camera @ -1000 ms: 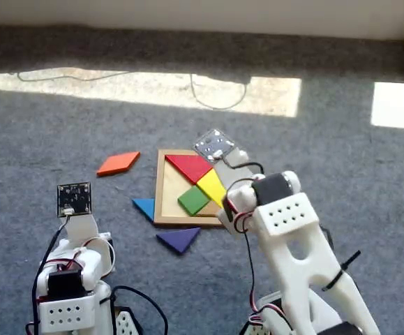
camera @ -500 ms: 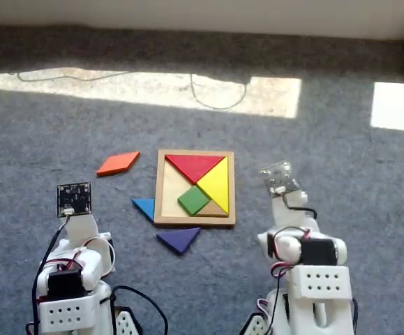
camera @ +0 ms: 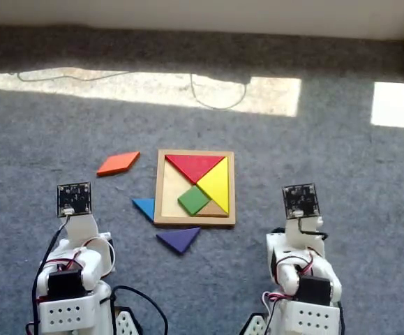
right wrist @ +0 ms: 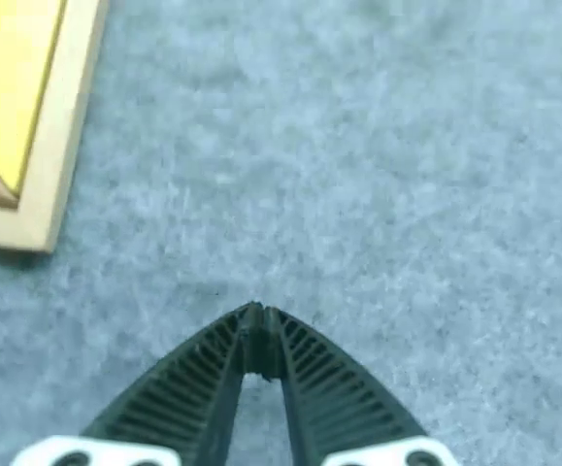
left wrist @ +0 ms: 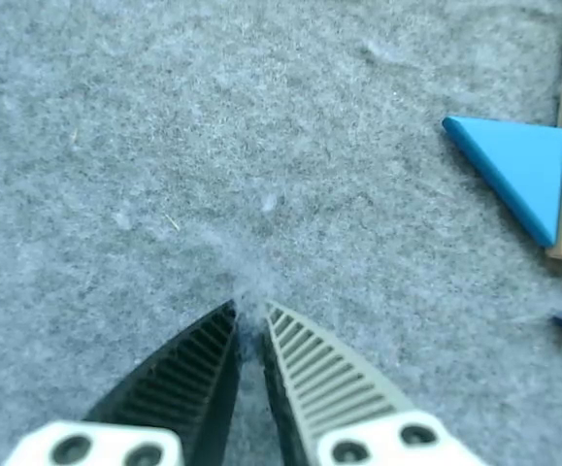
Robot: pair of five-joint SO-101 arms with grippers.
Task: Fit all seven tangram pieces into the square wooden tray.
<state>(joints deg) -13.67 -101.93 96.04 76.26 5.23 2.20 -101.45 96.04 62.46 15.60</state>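
- The grey carpet (camera: 341, 174) covered the whole floor, with bright patches of sun along its far side.
- The left arm (camera: 72, 279) sat folded at the near left and the right arm (camera: 301, 279) at the near right, one on each side of the tray.
- The square wooden tray (camera: 161, 188) lay flat in the middle, between the two arms and a little farther off.
- Inside it, a red triangle (camera: 193, 165) filled the far side and a yellow triangle (camera: 217, 183) the right side. A green square (camera: 193, 200) sat at the centre, and a tan triangle (camera: 214, 208) was in the near right corner.
- A purple triangle (camera: 179, 239) lay on the carpet just near of the tray.
- An orange slanted piece (camera: 118, 162) lay off the tray's far left corner.
- A blue triangle (camera: 146, 207) rested against the tray's left edge.
- The left claw (left wrist: 251, 311) hung over bare carpet left of the blue triangle, tips nearly together, holding nothing.
- The right claw (right wrist: 259, 313) hung over carpet right of the tray's near corner, tips pressed together, empty.
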